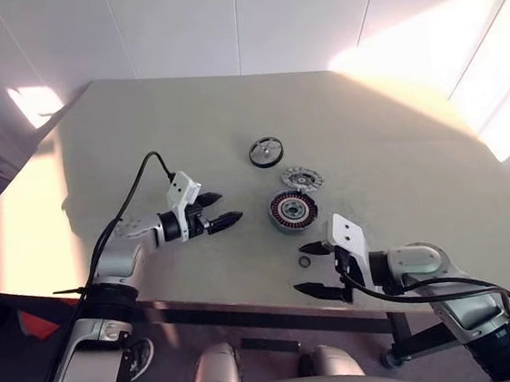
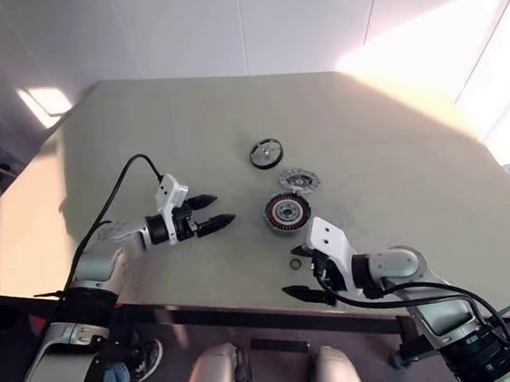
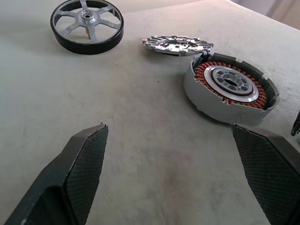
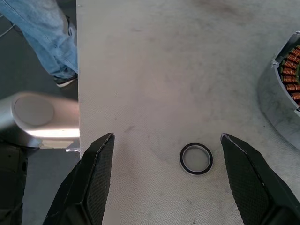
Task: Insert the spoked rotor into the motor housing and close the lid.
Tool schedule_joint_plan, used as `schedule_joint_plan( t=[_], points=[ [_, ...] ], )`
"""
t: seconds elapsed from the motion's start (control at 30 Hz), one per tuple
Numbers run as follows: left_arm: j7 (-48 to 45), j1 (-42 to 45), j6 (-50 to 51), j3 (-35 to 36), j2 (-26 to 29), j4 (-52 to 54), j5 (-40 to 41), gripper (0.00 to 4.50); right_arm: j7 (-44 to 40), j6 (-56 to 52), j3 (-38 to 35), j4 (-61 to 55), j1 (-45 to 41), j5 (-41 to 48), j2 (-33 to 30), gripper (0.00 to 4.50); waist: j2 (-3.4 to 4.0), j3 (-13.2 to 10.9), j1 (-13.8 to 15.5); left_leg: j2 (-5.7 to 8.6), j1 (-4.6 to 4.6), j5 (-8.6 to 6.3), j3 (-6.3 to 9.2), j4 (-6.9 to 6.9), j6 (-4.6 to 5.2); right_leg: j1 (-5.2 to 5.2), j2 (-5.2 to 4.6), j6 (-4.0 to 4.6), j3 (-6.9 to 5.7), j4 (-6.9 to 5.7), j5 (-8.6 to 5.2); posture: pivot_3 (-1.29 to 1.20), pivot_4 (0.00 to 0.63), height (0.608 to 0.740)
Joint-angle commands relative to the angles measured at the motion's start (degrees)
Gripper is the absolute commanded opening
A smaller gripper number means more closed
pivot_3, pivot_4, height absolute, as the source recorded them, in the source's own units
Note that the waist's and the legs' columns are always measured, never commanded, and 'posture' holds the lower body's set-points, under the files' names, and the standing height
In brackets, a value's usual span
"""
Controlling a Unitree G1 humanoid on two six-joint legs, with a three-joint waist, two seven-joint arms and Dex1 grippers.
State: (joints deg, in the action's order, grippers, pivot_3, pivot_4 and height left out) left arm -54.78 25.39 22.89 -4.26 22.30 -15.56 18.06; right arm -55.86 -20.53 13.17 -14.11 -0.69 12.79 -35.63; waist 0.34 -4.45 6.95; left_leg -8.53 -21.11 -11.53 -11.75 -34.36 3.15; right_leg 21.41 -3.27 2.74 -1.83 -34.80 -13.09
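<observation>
From the head views, the motor housing (image 1: 292, 211) sat near the middle of the worktop (image 1: 395, 131), the lid (image 1: 301, 180) just beyond it and the spoked rotor (image 1: 266, 151) farther back. The left pincer (image 1: 217, 210) hung released to the left of the housing, grasping nothing. The right pincer (image 1: 316, 268) was spread wide near the front edge, a small washer ring (image 1: 304, 262) between its fingers.

In the left wrist view, the lid's edge leaned on the housing's rim.

In the right wrist view, the ring lay flat, untouched; a person's leg (image 4: 44, 33) stood beyond the worktop edge.
</observation>
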Motion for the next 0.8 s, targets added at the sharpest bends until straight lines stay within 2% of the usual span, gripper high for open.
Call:
schedule_joint_plan(
  t=[0.03,0.17,0.23,0.27,0.53,0.8],
  points=[
    [-0.2,0.4,0.2,0.4,0.6,3.0,0.5,4.47,0.4,1.9,-0.4,1.6,-1.7,-0.5,0.4,4.09,0.00,0.0,0.0,0.00,0.00,0.00,0.00,0.00,-0.01,0.00,0.00,0.01,0.00,-0.01,0.00,0.00,0.000,0.740],
    [0.3,0.4,0.0,0.5,0.3,3.1,0.3,4.47,0.1,3.1,-0.9,4.8,-3.1,-1.1,0.1,4.09,0.00,0.0,0.0,0.00,0.02,0.00,0.00,0.00,-0.01,-0.02,0.00,0.03,0.00,-0.01,0.02,0.00,0.000,0.740],
    [0.5,0.7,-0.3,0.5,0.0,2.8,0.3,4.50,0.1,3.9,-1.0,6.1,-3.4,-1.5,-0.2,3.68,0.00,0.0,0.0,0.00,0.03,0.01,0.00,0.00,-0.01,-0.03,0.00,0.09,0.00,-0.01,0.05,0.00,0.000,0.740],
    [0.6,0.9,-0.4,0.6,-0.1,2.6,0.3,4.50,0.0,4.2,-1.1,6.5,-3.5,-1.5,-0.3,3.43,0.00,0.0,0.0,0.00,0.03,0.00,0.00,0.00,-0.01,-0.04,0.00,0.14,0.00,0.00,0.08,0.00,0.000,0.740],
    [1.0,2.0,-1.4,0.7,-0.5,1.4,0.0,4.50,-0.1,5.0,-1.4,7.1,-3.4,-2.1,-0.6,0.63,-0.01,0.0,0.1,0.00,0.03,-0.01,0.00,0.01,0.02,-0.06,0.00,0.28,0.00,0.02,0.16,0.00,0.000,0.740],
    [1.5,1.5,-1.7,0.5,-1.1,1.9,-0.1,4.50,1.5,3.6,-5.8,4.8,-4.1,-0.7,-2.0,0.57,0.00,0.0,0.2,0.04,0.03,-0.01,0.00,0.01,0.02,-0.08,-0.03,0.19,0.00,0.03,0.11,0.00,0.000,0.740]
  ],
)
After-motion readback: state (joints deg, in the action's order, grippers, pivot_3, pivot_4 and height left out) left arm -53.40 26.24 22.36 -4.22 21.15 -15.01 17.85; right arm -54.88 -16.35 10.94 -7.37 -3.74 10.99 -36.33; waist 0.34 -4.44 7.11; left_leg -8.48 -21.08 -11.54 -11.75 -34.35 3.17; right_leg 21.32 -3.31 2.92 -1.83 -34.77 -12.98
